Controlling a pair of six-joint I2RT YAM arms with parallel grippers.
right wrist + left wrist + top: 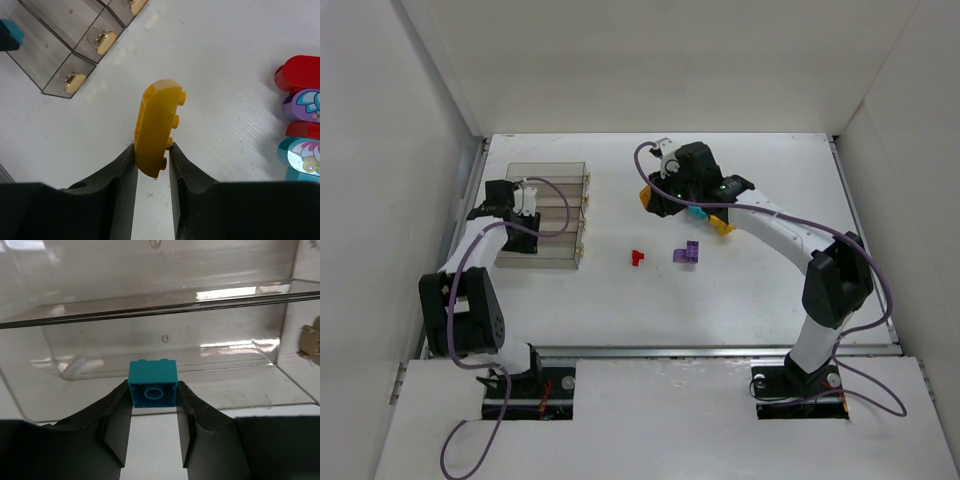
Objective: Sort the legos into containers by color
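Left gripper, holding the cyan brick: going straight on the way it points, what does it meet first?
The left gripper, shut on the cyan brick, points into a clear bin. The brick would probably meet that bin's clear inner surface first; whether floor or wall, I cannot tell.

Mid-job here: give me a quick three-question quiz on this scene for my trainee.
1. True or false: the left gripper is empty.
2. The right gripper holds: A) a curved yellow plastic brick; B) a green ball; C) nothing.
3. In the top view, which two loose bricks on the white table lie nearest the clear plastic bins?
Key: 1. False, it grips a small cyan-blue plastic brick. 2. A. 3. A red brick and a purple brick.
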